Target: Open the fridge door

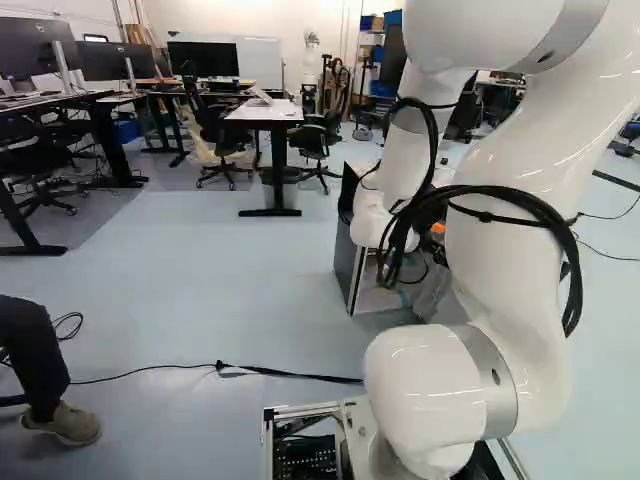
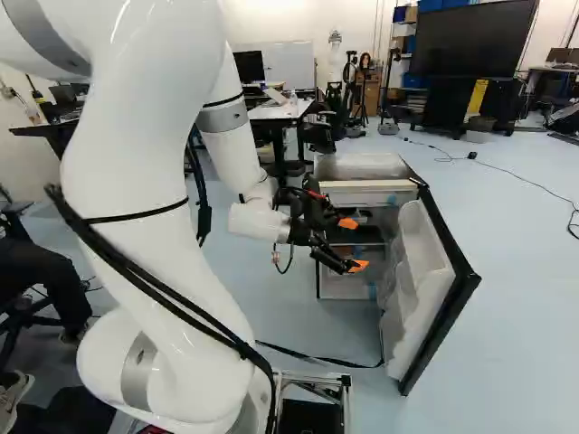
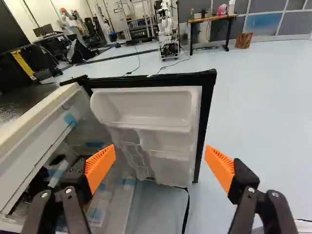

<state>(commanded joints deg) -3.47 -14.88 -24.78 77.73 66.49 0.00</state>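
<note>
In the right base view my gripper (image 2: 353, 244) stands before the opening of a small fridge (image 2: 353, 185), its orange-padded fingers spread. The fridge door (image 2: 425, 280) stands wide open there, its white shelved inside facing the gripper and its black edge outward. From the wrist, the gripper (image 3: 160, 165) is open with nothing held; the door (image 3: 151, 126) shows ahead of and between the fingers, and the fridge body (image 3: 36, 136) lies beside one finger. Part of the fridge's side (image 1: 350, 250) shows behind the arm in the left base view. No contact between fingers and door is visible.
A black cable (image 1: 220, 368) crosses the floor ahead of the base. A seated person's leg and shoe (image 1: 62, 422) are at the left of the left base view. Desks (image 1: 270, 112) and chairs stand farther back. Another robot (image 3: 167, 31) stands far beyond the door.
</note>
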